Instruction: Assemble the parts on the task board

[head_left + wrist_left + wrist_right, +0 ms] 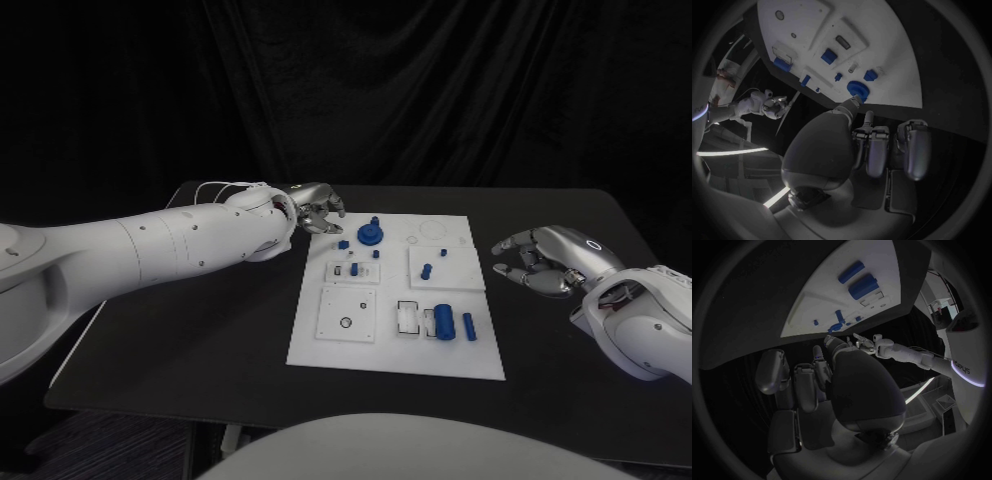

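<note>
Silver left robot hand [315,208] hovers at the task board's [325,345] far-left corner, fingers apart, empty. Right robot hand [539,260] waits off its right edge, fingers loosely spread, over bare black surface [188,350].

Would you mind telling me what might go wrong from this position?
The left hand hovers at the task board's far corner, close to the blue gear; reaching in could knock it or the small blue pegs beside it. Neither hand holds anything, and the right hand sits off the board.
</note>
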`<act>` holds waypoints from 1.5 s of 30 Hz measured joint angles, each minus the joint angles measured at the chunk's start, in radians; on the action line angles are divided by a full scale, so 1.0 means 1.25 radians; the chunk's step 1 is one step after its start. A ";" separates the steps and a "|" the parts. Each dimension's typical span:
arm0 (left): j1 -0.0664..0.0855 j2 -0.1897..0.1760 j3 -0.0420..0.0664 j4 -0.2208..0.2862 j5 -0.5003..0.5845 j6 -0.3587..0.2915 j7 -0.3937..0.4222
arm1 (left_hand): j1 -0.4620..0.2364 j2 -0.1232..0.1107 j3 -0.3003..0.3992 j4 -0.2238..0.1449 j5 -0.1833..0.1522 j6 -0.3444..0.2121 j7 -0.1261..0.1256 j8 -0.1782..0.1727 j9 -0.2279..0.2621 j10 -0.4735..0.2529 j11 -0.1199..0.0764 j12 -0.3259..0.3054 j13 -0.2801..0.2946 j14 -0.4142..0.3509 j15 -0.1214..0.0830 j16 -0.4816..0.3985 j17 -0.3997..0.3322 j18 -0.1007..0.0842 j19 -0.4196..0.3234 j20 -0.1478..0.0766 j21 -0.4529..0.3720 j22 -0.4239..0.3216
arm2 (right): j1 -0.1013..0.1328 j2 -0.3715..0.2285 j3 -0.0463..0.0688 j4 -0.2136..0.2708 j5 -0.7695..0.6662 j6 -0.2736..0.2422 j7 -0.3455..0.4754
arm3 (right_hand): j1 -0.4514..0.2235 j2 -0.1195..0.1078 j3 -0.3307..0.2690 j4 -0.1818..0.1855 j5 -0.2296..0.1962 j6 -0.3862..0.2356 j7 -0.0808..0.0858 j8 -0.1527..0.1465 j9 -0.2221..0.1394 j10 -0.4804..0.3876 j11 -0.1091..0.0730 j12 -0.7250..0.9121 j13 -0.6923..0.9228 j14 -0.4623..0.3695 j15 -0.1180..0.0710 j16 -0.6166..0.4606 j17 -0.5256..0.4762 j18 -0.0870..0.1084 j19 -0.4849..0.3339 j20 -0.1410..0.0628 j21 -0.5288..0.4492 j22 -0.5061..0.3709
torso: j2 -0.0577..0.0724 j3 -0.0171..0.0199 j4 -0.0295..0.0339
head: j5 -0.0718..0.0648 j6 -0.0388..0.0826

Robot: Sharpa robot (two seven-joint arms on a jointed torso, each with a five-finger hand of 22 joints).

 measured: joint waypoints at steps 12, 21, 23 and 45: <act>-0.042 0.033 -0.001 -0.051 -0.076 -0.012 0.039 | 0.003 -0.003 0.006 0.006 0.014 0.020 0.003 -0.012 -0.065 0.000 0.006 0.000 0.000 0.000 0.006 0.000 0.000 0.000 0.000 0.006 0.002 0.001 | 0.000 0.003 0.000 -0.001 0.000 0.000 0.000 | 0.000 0.000 0.000 0.000 0.000 0.000 0.000 0.000 -0.001 0.000 0.000 0.000 0.001 0.000 0.000 0.000 0.000 0.000 0.000 0.000 0.000 0.000 | 0.002 -0.0005 0.0003 | -0.007 0.000; -0.049 0.040 -0.001 -0.062 -0.092 -0.007 0.036 | -0.002 -0.008 0.001 0.019 0.012 0.063 0.003 -0.012 -0.103 0.000 0.012 0.000 0.000 0.000 0.011 0.000 0.000 0.000 -0.003 0.008 0.008 0.001 | 0.000 -0.001 0.000 0.001 0.000 0.000 0.000 | 0.000 0.000 0.000 0.000 0.000 0.000 0.000 0.000 -0.001 0.000 0.000 0.000 0.001 0.000 0.000 0.000 0.000 0.000 0.000 0.000 0.000 0.000 | 0.002 -0.0006 -0.0019 | -0.003 0.000; -0.051 0.044 -0.001 -0.066 -0.093 -0.005 0.034 | -0.002 -0.008 0.001 0.019 0.012 0.063 0.003 -0.012 -0.107 0.000 0.012 0.000 0.000 0.000 0.011 0.000 0.000 0.000 -0.003 0.008 0.008 0.001 | 0.000 0.000 0.000 0.001 0.000 0.000 0.000 | 0.000 0.000 0.000 0.000 0.000 0.000 0.000 0.000 -0.001 0.000 0.000 0.000 0.001 0.000 0.000 0.000 0.000 0.000 0.000 0.000 0.000 0.000 | 0.002 -0.0005 -0.0021 | -0.003 0.000; -0.070 0.098 0.003 -0.144 -0.098 0.005 0.033 | -0.001 -0.007 0.016 0.013 0.028 0.102 -0.001 -0.012 -0.147 0.000 0.012 0.000 0.000 0.000 0.011 0.000 0.000 0.000 -0.003 0.008 0.014 0.000 | 0.000 0.003 0.000 0.004 0.000 0.000 0.001 | 0.000 0.000 0.000 0.000 0.000 0.000 0.000 0.000 -0.002 0.000 0.000 0.000 0.002 0.000 0.000 0.000 0.000 0.000 0.000 0.000 0.000 0.001 | 0.003 -0.0005 -0.0028 | -0.016 0.000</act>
